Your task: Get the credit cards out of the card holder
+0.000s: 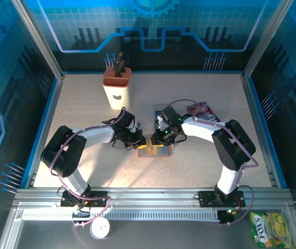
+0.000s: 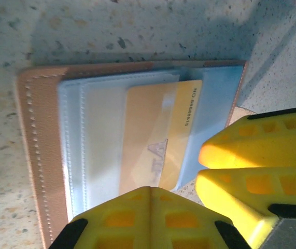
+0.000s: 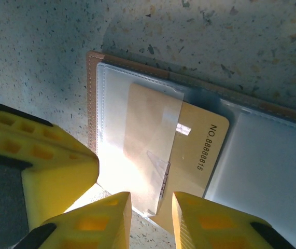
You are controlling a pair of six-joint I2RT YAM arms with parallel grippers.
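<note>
Slightly spread, the right claw [image 3: 151, 203] is straddling the near end of the credit card [image 3: 199, 140] lying lengthwise ahead, while the left claw [image 2: 150, 196], pressed together, is resting on the card holder [image 2: 39, 155].

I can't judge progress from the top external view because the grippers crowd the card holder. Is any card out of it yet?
Observer: Not out. One yellow card sits partway out of a clear pocket in the open card holder.
Operator: Is the right gripper holding it?
Observer: No clear pinch. The right gripper has its jaws slightly apart, straddling the card's near edge.
Operator: And the left?
Observer: The left gripper is shut, with its tips at the holder's edge beside the card.
</note>
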